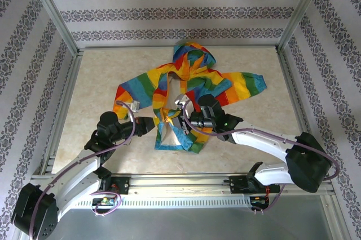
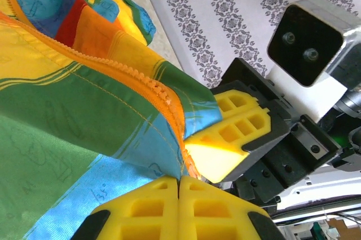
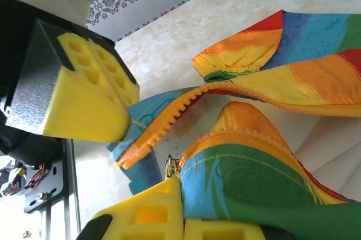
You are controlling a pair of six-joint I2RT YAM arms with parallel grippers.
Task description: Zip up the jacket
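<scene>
The rainbow-striped jacket (image 1: 192, 85) lies spread on the table, hood at the far end, front open. My left gripper (image 1: 152, 127) is at the bottom hem, shut on the blue hem fabric beside one orange zipper tape (image 2: 163, 96); in the left wrist view the left gripper (image 2: 179, 179) pinches that edge. My right gripper (image 1: 184, 120) is shut on the other front edge (image 3: 248, 189), just by the small metal slider (image 3: 172, 167). The two toothed zipper halves (image 3: 163, 124) stand apart, their lower ends close together between both grippers.
The cream tabletop (image 1: 96, 82) has metal frame rails (image 1: 62, 105) at left, right and near edge. Patterned walls (image 1: 169, 12) close in the back and sides. The jacket's sleeves (image 1: 248, 84) stretch out left and right.
</scene>
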